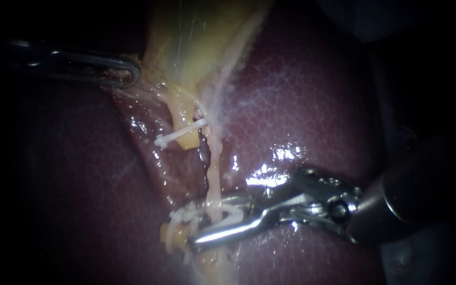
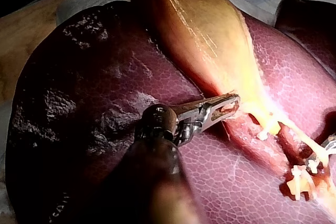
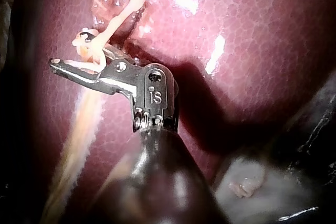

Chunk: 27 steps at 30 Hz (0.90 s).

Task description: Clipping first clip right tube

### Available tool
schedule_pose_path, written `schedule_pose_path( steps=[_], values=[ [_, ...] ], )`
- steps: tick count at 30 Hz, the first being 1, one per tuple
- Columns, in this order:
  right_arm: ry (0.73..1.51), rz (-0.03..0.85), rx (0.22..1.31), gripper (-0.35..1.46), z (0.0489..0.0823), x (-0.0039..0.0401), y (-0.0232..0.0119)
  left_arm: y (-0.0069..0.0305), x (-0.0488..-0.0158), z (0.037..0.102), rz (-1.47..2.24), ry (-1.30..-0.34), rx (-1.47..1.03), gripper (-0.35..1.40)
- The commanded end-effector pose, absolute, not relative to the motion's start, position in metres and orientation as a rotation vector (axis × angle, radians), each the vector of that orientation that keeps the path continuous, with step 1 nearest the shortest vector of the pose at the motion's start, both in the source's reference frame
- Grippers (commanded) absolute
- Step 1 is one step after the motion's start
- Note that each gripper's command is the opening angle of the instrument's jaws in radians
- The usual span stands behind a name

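Pale, thin, cord-like right tube (image 1: 213, 158), running from the neck of the yellow, glistening gallbladder (image 1: 196, 37) straight down over the dark red liver (image 1: 317, 105). Low on its course, threaded through the gap of the right instrument (image 1: 201, 226), a shiny metal tool on a dark shaft from the right. Pincer spread, one half on each side of the strand, not pressed onto it. In that gap, just beside the strand, a small white bent shape, too small to name.

Left of the strand's upper stretch, just beside it, a short yellow stump crossed by a white plastic clip (image 1: 180, 133). Lower down, a second yellowish stump with white clips (image 1: 178, 229), at the tip of the pincer's lower half; touching or only close, cannot tell. Between the two stumps, a furrow of raw pink tissue: tight quarters on that side.

Right of the strand, broad smooth liver with wet glints as far as the instrument's wrist: open room there.

Well apart, at the gallbladder's left edge, the left instrument (image 1: 130, 71), pincer pinching tissue at the gallbladder's margin. Beyond the liver's rim, brown worktop (image 2: 26, 30).
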<state>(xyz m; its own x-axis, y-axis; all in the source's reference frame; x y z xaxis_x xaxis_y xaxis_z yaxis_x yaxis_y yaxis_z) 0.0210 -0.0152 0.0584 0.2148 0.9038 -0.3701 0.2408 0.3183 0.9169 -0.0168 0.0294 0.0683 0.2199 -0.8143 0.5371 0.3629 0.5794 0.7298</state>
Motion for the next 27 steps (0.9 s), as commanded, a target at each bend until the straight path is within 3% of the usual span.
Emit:
schedule_pose_path(
  steps=[1,11,17,27],
  values=[
    [1.304,0.654,1.191,0.49,0.0582,0.0210,-0.0153,0.0294,-0.0168,0.0683,-0.864,-1.060,0.511,-0.35],
    [1.303,0.641,1.198,0.35,0.0590,0.0203,-0.0154,0.0294,-0.0168,0.0683,-0.864,-1.059,0.511,-0.35],
    [1.302,0.638,1.200,-0.01,0.0595,0.0197,-0.0152,0.0294,-0.0168,0.0683,-0.864,-1.059,0.511,-0.35],
    [1.299,0.640,1.207,-0.35,0.0599,0.0196,-0.0149,0.0294,-0.0168,0.0683,-0.864,-1.059,0.511,-0.35]
  ],
)
